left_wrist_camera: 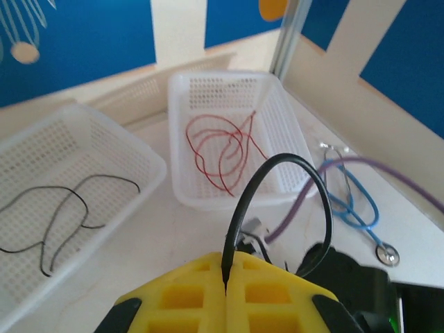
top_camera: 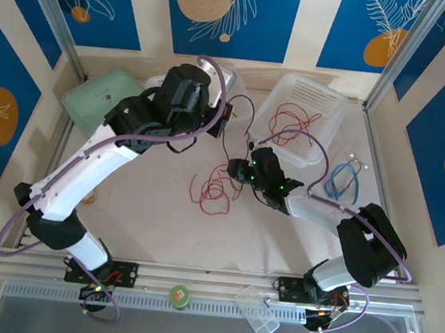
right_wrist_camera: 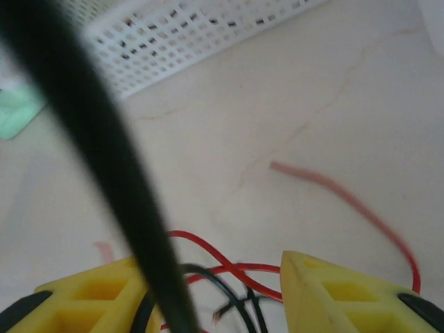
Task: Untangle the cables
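Left gripper (left_wrist_camera: 225,272): my fingers pressed together, thin black cable (left_wrist_camera: 284,159) pinched in seam, arching up in loop. Right gripper (right_wrist_camera: 211,267): my fingers apart, wide gap, low over table (right_wrist_camera: 312,90); red strands (right_wrist_camera: 198,241) and black ones crossing between, nothing clamped. Red tangle (top_camera: 213,188) loose on table, just left of right gripper. Red cable (left_wrist_camera: 222,149) lying in right-hand basket (left_wrist_camera: 215,87); black strand (left_wrist_camera: 69,201) in left-hand basket (left_wrist_camera: 41,149).

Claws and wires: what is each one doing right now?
Left claw: shut on a thin black wire.
Right claw: open, at tangled red and black wires.
Thin red wire: lying loose in a white plastic basket.
Second thin black wire: lying loose in another white plastic basket.
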Controlling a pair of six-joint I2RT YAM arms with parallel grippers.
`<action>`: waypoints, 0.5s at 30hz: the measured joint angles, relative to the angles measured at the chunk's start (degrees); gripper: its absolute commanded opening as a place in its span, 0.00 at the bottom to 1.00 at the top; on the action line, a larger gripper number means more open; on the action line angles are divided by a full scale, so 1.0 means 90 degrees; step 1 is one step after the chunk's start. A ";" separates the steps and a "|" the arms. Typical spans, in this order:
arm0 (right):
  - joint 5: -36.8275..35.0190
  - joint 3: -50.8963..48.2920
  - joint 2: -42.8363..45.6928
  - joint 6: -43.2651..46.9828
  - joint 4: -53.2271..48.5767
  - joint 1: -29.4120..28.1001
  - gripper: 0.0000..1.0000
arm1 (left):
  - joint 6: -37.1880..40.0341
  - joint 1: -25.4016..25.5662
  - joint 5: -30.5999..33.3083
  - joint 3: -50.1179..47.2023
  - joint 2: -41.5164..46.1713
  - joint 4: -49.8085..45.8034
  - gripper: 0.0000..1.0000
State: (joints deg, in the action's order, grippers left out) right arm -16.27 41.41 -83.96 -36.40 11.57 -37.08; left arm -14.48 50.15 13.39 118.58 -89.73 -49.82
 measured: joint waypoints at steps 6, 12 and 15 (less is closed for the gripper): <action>0.0041 -0.0231 0.0597 0.0002 -0.0267 0.0000 0.55 | 0.0049 -0.0002 0.0240 0.0109 -0.0092 -0.0104 0.00; 0.0143 -0.0231 0.1404 0.0005 -0.0515 0.0124 0.58 | 0.0051 -0.0005 0.0262 0.0109 -0.0274 -0.0189 0.00; 0.0427 -0.0231 0.1637 0.0102 -0.0554 0.0136 0.62 | 0.0051 -0.0005 0.0262 0.0109 -0.0277 -0.0189 0.00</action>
State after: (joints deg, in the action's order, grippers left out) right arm -12.43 39.33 -69.23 -35.48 6.59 -35.86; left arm -14.02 50.11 15.75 119.57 -92.23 -51.53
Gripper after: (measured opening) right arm 0.601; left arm 0.051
